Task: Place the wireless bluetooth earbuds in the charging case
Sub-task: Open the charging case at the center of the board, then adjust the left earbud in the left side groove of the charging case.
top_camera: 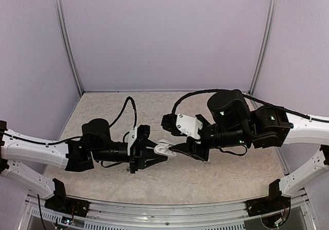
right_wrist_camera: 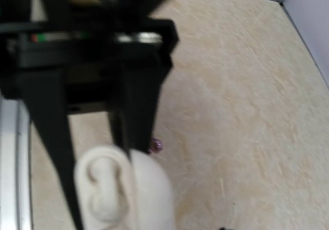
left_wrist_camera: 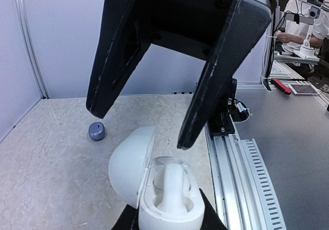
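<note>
The white charging case (left_wrist_camera: 169, 199) is open, its lid (left_wrist_camera: 128, 163) swung to the left. My left gripper (left_wrist_camera: 167, 220) is shut on its base from both sides. Its wells look white; I cannot tell whether buds sit in them. In the top view the case (top_camera: 165, 148) hangs above the table between both arms. My right gripper (left_wrist_camera: 140, 126) hovers just over it, open, with nothing between its fingers (left_wrist_camera: 187, 132). In the right wrist view the case (right_wrist_camera: 110, 189) lies between my left gripper's fingers (right_wrist_camera: 134, 122). One dark purple-grey earbud (left_wrist_camera: 96, 131) lies on the table; a purple earbud (right_wrist_camera: 156, 145) shows beside the right finger.
A metal rail (left_wrist_camera: 241, 163) runs along the table's near edge. Lilac walls with metal posts (top_camera: 67, 39) close in the back and sides. Past the rail lies a grey desk (left_wrist_camera: 298, 137) with tools.
</note>
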Robot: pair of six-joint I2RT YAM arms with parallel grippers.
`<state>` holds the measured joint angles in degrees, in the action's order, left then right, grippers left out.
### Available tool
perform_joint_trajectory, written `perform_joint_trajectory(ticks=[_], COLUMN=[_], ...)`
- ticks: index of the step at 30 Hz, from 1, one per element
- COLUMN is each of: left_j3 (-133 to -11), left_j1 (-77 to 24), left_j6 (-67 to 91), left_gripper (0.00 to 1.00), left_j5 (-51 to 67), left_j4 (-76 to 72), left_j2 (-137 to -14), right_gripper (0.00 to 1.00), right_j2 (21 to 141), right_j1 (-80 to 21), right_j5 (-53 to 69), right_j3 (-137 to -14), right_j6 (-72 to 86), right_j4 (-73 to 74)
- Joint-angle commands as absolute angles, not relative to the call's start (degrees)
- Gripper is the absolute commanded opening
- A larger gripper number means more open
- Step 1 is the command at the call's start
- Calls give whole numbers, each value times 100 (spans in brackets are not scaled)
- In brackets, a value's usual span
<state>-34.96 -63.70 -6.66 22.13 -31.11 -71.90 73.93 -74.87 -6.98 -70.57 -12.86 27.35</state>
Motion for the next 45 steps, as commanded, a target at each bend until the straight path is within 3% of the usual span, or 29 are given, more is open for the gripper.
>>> perform_joint_trajectory(ticks=[1,5,11,18,45], left_j3=[-3622,-3664,-3709,-3770,-3823], left_j1=[-6332,-6332,-6342,-6414,-6577], left_j6=[-633,-645,-688,-798,-989], left_gripper=[0,0,0,0,0], left_j5=[2164,2093,2023,1878,1624], left_j4=[-3040,-2953,-2848,-2696,-2561], left_j2=[-7282,-7353,-7402,-7426,-7423], right_gripper=[47,48,24,11,15], right_j2=[7223,7235,7577,7822,8256], right_j1=[-7472,-7477,-7539,-7541,-7550], right_j5=[-323,-179,-39,-222,-231], right_j3=[-7263,-7368,-7622,-7746,-7862], right_j6=[-1391,-1462,-1553,-1527,-1433], right_j4=[2887,2940,3147,3298,3645])
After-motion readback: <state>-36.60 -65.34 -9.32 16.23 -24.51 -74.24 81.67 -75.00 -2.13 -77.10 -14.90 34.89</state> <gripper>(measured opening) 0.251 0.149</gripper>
